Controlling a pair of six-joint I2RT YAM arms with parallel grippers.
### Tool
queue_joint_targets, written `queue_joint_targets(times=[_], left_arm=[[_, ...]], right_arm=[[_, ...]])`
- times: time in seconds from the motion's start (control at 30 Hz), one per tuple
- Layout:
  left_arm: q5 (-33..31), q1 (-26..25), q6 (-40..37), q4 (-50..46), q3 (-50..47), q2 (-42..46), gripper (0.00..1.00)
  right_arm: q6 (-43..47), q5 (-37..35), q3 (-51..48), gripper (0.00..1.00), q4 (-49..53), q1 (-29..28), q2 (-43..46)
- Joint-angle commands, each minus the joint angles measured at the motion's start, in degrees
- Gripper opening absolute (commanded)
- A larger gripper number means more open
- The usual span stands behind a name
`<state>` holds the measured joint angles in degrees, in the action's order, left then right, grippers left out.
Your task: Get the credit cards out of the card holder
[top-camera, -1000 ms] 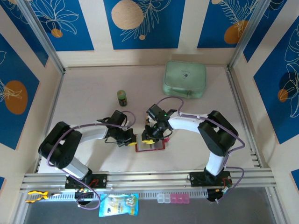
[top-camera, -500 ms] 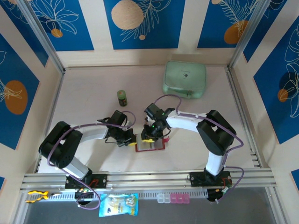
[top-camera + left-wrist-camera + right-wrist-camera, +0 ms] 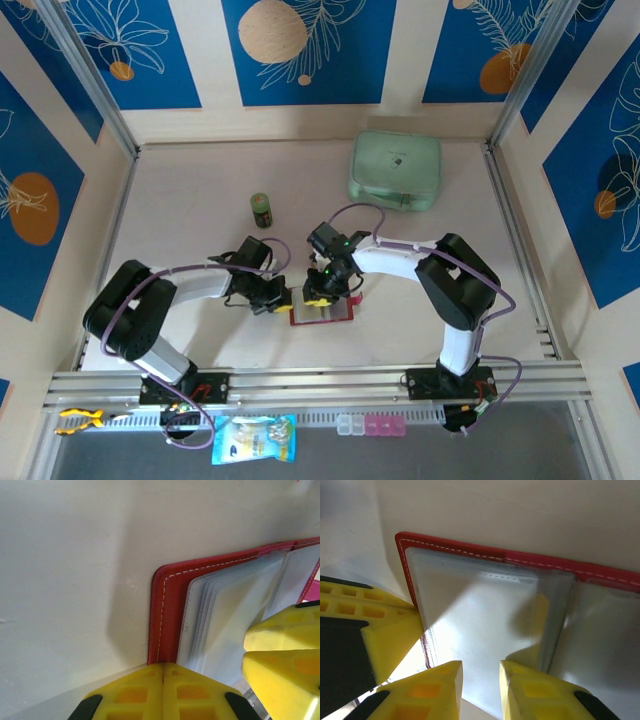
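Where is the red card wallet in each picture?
Top external: card holder lies open, low in the middle.
Left wrist: card holder in the right half, red corner mid-frame.
Right wrist: card holder across the middle and right.
Shared landmark: left gripper, yellow, at its red edge.

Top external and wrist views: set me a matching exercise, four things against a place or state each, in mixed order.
Things:
1. card holder
2. mint-green zip case
3. left gripper
4. right gripper

Places or states:
A. fingers apart above the clear sleeves
B. at the back right, far from both grippers
C. lying open between the two grippers
D. fingers shut, at the edge of the red cover

Pairs: 1-C, 2-B, 3-D, 4-A
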<state>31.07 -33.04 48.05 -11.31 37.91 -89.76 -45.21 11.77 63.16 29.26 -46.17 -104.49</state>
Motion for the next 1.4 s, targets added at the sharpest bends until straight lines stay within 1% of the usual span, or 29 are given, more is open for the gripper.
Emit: queue_joint_targets(times=[0.0, 0.33, 0.8, 1.17, 1.37], left_arm=[[-0.83, -0.46, -0.28, -1.29, -0.36, -1.19, 0.05], [-1.16, -0.49, -0.39, -1.92, -0.38, -1.04, 0.05], [-1.66, -0.53, -0.42, -2.86, 0.00, -0.94, 0.05], [-2.15, -0.54, -0.73, -4.01, 0.80, -0.59, 0.05], [-2.92, -0.54, -1.34, -6.40, 2.23, 0.83, 0.05]], right_arm=[[0.43, -1.37, 1.27, 0.27, 2.37, -0.41, -0.68], [0.05, -3.38, 0.23, 0.27, 3.10, -0.27, 0.98], [-0.14, -4.02, -2.15, 0.27, 3.19, 0.73, 3.13], [-0.31, -4.13, -3.61, 0.27, 2.88, 1.60, 3.76], [-0.49, -2.57, -4.61, 0.27, 1.46, 2.46, 3.62]])
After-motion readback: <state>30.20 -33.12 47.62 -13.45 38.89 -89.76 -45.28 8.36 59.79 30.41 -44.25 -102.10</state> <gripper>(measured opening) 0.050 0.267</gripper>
